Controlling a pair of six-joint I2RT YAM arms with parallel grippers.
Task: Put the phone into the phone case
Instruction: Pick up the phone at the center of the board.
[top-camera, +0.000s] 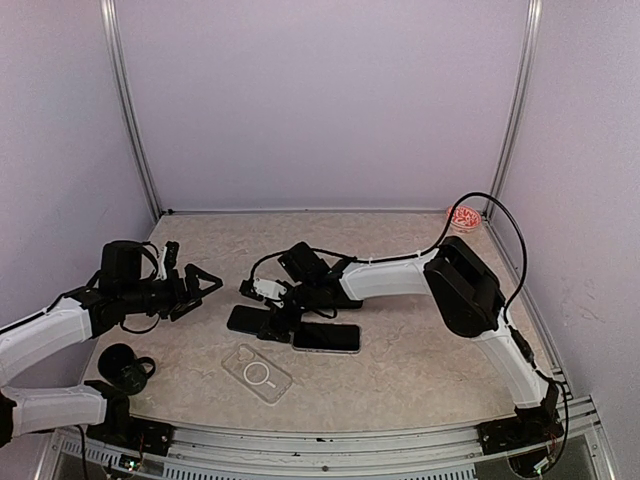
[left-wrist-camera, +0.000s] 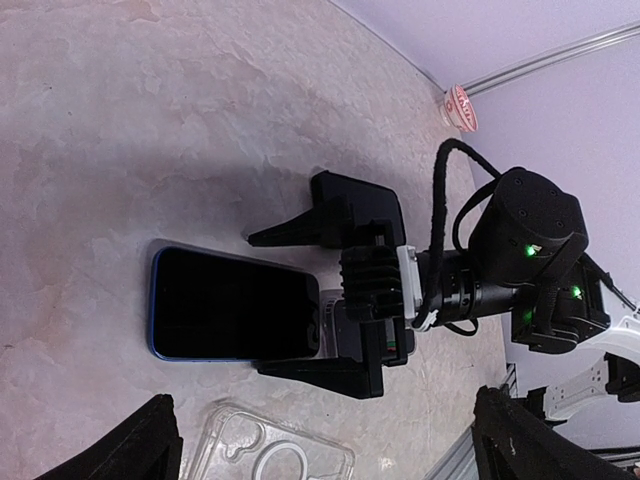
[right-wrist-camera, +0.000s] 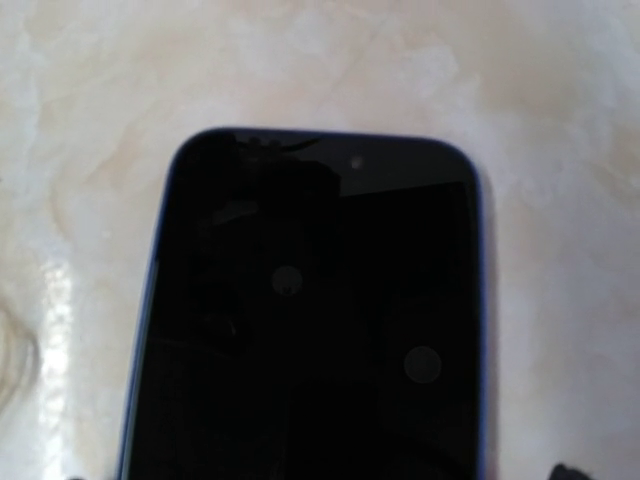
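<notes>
The phone (top-camera: 242, 320) lies flat on the table, dark screen up, with a blue edge (left-wrist-camera: 235, 305); it fills the right wrist view (right-wrist-camera: 320, 320). My right gripper (top-camera: 254, 310) is low over its right end, open, one finger on each long side (left-wrist-camera: 255, 305), and no pad visibly presses on it. The phone case (top-camera: 257, 373) is clear with a ring on its back; it lies empty just in front of the phone (left-wrist-camera: 270, 450). My left gripper (top-camera: 203, 292) hovers open to the left of the phone, holding nothing (left-wrist-camera: 330, 455).
A second dark slab with a silvery edge (top-camera: 326, 338) lies right of the phone, partly under the right gripper's body (left-wrist-camera: 336, 322). A small red-and-white dish (top-camera: 465, 217) sits in the back right corner. Walls close in the table on three sides.
</notes>
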